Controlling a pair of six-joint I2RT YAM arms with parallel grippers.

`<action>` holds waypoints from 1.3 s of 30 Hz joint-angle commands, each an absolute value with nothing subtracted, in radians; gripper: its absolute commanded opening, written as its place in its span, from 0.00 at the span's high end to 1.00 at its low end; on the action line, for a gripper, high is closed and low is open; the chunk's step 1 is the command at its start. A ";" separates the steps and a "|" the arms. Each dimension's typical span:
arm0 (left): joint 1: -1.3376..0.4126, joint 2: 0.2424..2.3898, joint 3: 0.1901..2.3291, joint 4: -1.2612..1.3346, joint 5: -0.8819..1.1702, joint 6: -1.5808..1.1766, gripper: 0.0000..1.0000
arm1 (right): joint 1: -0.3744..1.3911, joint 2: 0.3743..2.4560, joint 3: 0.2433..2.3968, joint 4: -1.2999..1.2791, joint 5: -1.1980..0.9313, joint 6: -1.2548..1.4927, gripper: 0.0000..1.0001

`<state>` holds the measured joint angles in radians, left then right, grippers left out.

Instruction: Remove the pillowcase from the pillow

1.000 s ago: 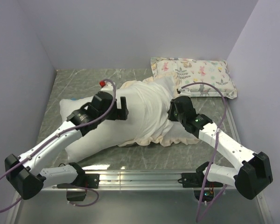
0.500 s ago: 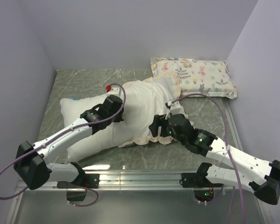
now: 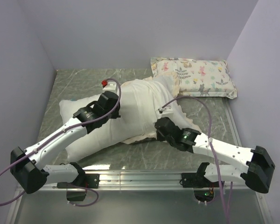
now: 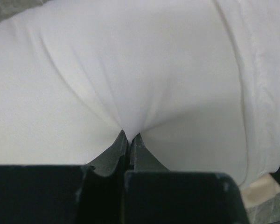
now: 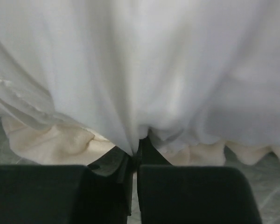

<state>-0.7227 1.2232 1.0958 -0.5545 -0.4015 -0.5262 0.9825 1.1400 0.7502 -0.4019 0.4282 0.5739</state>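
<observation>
pillow (image 3: 79,116) anchored, pillowcase (image 3: 144,107) gripped at its hem for the pull-off

pillow lies across the table (image 3: 79,79), left part bare, right part inside the pillowcase, which shows white side out w/ cream frill (image 5: 51,140) along the near edge. small printed pillow (image 3: 196,77) sits back right, apart from the work. left claw (image 4: 129,135) clenched on a pinch of white cloth beside the pillowcase edge, prob the pillow, to hold it back. right claw (image 5: 136,144) clenched on the pillowcase just above the frill, so a pull slides it off.
</observation>
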 commanded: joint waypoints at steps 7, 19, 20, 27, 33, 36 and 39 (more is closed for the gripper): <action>-0.543 1.072 1.155 -0.594 -0.390 -0.402 0.99 | 0.609 0.934 0.839 -0.664 0.647 0.539 1.00; -0.508 0.968 1.023 -0.577 -0.092 -0.413 1.00 | 0.440 0.913 0.988 -0.643 0.410 0.422 0.91; -0.508 0.966 1.011 -0.571 -0.059 -0.419 0.99 | 0.446 0.901 0.995 -0.632 0.372 0.417 0.76; -0.552 0.951 0.868 -0.476 0.018 -0.491 1.00 | 0.606 0.925 1.155 -0.592 0.419 0.361 0.31; -0.626 0.954 0.798 -0.437 0.002 -0.546 1.00 | 0.684 1.164 1.279 -0.517 0.296 0.267 0.21; -0.644 0.956 0.770 -0.433 0.003 -0.560 1.00 | 0.687 1.307 1.336 -0.466 0.233 0.255 0.21; -0.658 0.959 0.762 -0.445 0.002 -0.564 0.99 | 0.698 1.452 1.422 -0.460 0.227 0.242 0.21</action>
